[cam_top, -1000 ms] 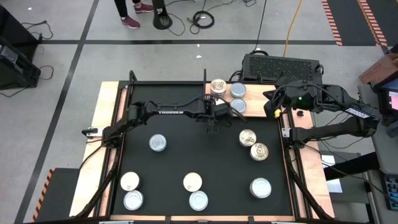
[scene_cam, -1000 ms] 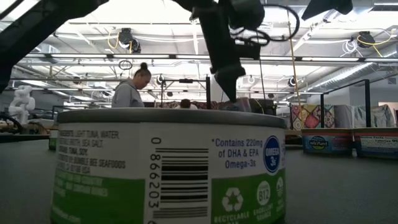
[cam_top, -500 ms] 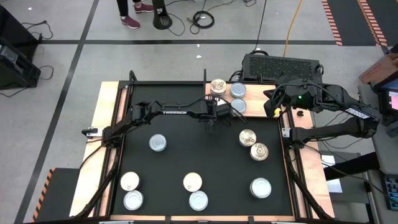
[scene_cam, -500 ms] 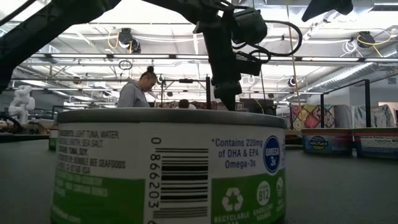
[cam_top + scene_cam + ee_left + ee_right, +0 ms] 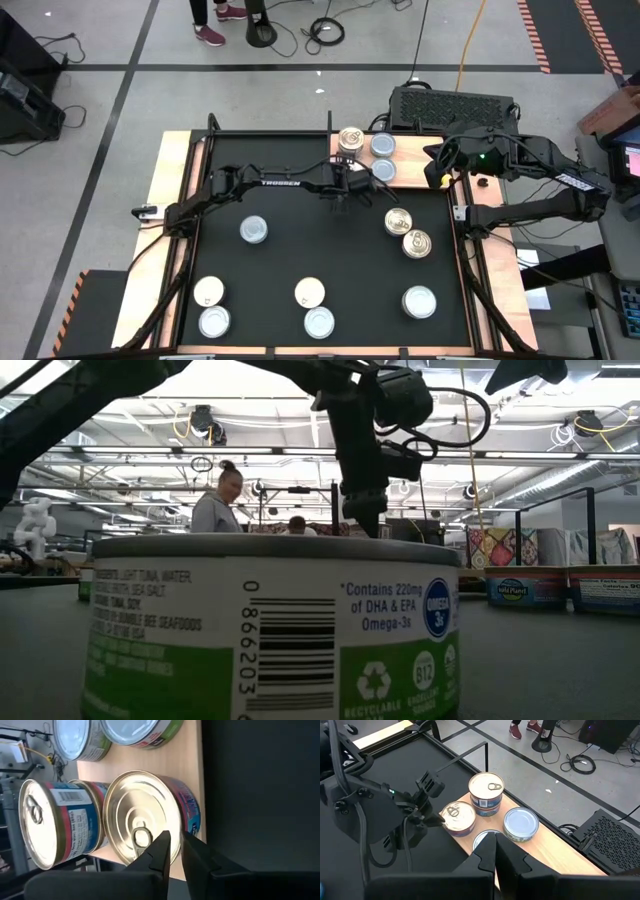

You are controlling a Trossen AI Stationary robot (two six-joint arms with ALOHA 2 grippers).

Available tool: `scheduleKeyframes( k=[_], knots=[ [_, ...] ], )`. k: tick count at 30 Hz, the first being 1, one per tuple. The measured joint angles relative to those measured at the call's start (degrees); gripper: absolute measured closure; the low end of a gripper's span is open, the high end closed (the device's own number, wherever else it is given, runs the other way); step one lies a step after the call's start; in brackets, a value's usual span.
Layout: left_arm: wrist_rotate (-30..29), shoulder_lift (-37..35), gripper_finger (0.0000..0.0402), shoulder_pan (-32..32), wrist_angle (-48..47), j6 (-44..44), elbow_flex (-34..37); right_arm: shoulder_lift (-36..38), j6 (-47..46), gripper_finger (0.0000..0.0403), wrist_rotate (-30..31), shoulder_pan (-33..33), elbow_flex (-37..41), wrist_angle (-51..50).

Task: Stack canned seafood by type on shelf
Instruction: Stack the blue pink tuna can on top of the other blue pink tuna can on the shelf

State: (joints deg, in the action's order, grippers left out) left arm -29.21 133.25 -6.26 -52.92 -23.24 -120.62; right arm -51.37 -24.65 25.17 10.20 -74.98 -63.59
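High cam straight down, low cam table-level behind tin (image 5: pixel 270 625), wrist cams share shelf (image 5: pixel 560 855).

Open black mat (image 5: pixel 330 250) between scattered cans (image 5: pixel 254 230).

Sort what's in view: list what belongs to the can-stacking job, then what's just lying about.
Job:
- cans loose on the black mat
- shelf with cans on it, one pair stacked
- gold-top can at the shelf's edge, by the left gripper
- right gripper, shut, above the shelf

Lying about:
- black vented box
- floor cables
- person in the room behind
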Motion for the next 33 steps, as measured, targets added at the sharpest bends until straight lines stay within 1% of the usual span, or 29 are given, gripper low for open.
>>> scheduleKeyframes(
  k=[5, 7, 13, 16, 18, 21, 27, 30, 33],
  knots=[
    [-2.2, -0.1, 0.0347, 0.5, -0.5, 0.4, 0.0, 0.0, -0.1, 0.0403, -0.2, 0.0, 0.0, 0.0],
    [-2.4, -0.1, 0.0347, 1.2, -1.1, 0.7, -0.8, 0.0, -0.1, 0.0403, -1.2, 0.0, 0.0, 0.0],
    [-2.4, -0.4, 0.0347, 3.3, -4.2, 3.7, -6.4, 0.0, -1.9, 0.0403, -1.7, 0.0, 0.0, 0.0],
    [-2.1, -0.2, 0.0347, 4.2, -6.4, 7.1, -11.1, 0.0, -1.9, 0.0403, -1.7, 0.0, 0.0, 0.0],
    [-0.9, -0.4, 0.0347, 4.7, -7.3, 8.7, -14.3, 0.0, -1.9, 0.0403, -1.6, 0.0, 0.0, 0.0],
    [0.2, -3.8, 0.0347, 5.3, -8.0, 9.6, -13.1, 0.0, -1.9, 0.0403, -1.6, 0.0, 0.0, 0.0],
    [0.4, -12.0, 0.0347, 5.7, -10.7, 15.6, -13.2, -0.1, -1.9, 0.0403, -1.5, 0.0, 0.0, 0.0],
    [0.5, -15.6, 0.0347, 5.7, -13.8, 17.8, -13.2, -0.2, -1.9, 0.0403, -1.5, 0.0, 0.0, 0.2],
    [0.5, -18.4, 0.0347, 5.7, -20.9, 20.9, -13.2, -0.8, -2.3, 0.0403, -1.7, -0.2, 0.0, 0.6]
  ],
)
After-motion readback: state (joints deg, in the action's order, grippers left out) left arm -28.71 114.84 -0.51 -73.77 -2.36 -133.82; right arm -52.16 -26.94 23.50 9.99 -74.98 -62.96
